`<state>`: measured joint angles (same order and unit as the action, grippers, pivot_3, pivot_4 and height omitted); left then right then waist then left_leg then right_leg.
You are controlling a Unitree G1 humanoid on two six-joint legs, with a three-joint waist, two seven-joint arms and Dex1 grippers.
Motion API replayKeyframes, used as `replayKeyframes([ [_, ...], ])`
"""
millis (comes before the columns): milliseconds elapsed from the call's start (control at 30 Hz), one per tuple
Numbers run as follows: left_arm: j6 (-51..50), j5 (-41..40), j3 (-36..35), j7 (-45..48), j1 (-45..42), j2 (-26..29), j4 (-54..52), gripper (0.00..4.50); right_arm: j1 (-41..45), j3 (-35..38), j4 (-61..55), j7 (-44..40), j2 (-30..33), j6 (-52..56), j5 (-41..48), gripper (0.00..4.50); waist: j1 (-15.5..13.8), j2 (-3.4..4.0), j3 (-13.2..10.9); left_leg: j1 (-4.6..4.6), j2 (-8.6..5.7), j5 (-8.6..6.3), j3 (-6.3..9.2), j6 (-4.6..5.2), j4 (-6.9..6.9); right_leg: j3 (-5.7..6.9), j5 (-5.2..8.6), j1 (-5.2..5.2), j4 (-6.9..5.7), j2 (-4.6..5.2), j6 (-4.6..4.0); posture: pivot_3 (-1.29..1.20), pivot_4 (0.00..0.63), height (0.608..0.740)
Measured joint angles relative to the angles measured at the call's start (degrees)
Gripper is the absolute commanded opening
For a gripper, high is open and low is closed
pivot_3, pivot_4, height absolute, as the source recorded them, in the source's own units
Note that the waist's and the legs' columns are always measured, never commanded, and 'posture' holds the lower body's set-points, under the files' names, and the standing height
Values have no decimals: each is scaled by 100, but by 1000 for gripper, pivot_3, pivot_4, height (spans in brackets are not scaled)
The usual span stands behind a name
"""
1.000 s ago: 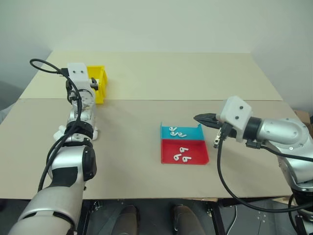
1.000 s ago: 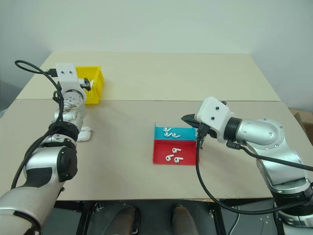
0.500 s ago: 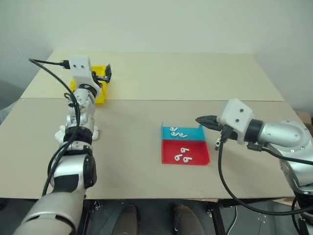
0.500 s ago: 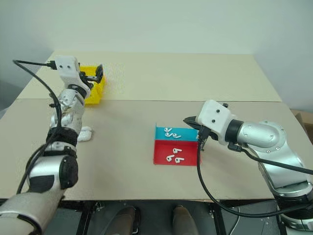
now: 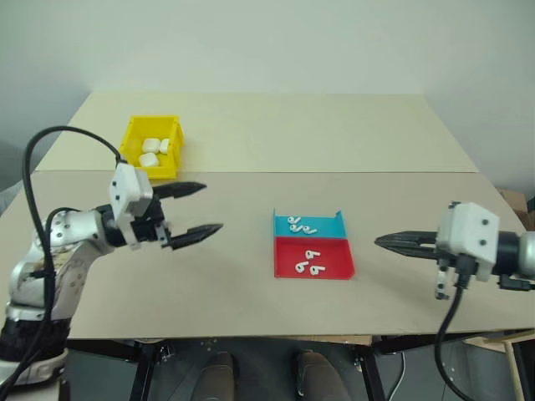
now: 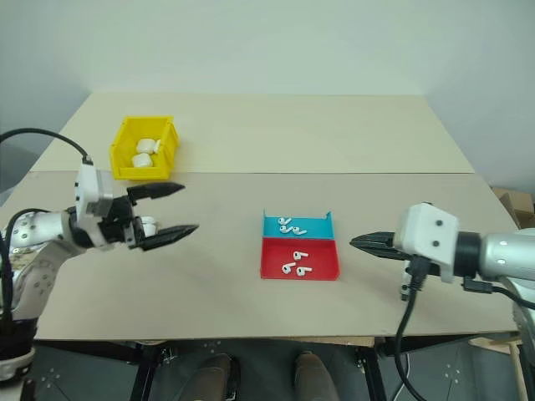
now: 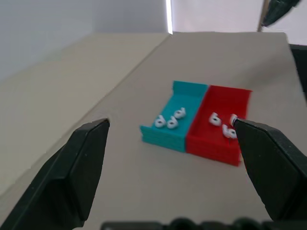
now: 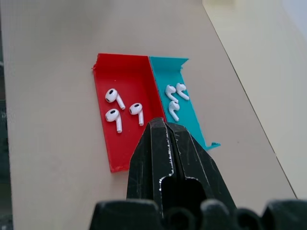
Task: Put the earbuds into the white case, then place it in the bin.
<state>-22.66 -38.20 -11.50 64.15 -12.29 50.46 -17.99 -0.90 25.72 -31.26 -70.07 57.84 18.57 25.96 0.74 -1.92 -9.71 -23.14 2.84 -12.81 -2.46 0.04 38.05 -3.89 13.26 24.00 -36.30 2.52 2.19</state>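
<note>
Lower left, the left gripper (image 5: 194, 210) gapes wide and empty; lower right, the right gripper (image 5: 393, 242) is pinched closed. Earbuds (image 5: 306, 263) wait mid-frame in the tray (image 5: 334, 269) (three in each half); upper left, white cases (image 5: 155, 152) fill the bin (image 5: 137, 129).

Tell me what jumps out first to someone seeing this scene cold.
The tray at mid-table, half teal, half red, with three white earbuds in each half. Next the yellow bin at the far left, holding white cases. The left gripper hangs with jaws wide apart between bin and tray; the right gripper points at the tray, jaws shut.
</note>
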Motion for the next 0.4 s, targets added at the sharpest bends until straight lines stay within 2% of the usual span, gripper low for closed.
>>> replayKeyframes([
  [133, -254, -271, -272, 433, 566, 402, -397, 4480, -572, 468, 175, -495, 62, -312, -21, 0, 0, 1, 1, 3, 0, 0, -8, 0, 0, -5, 2, 2, -4, 0, -1, 0, 150, 740],
  [400, -287, -282, -338, 649, 615, 460, -420, 4480, -794, 538, 202, -455, 65, -479, -113, 0, 1, 2, 1, 4, 0, 0, -15, 0, 0, -12, 6, 9, -15, 0, -4, 0, 150, 740],
])
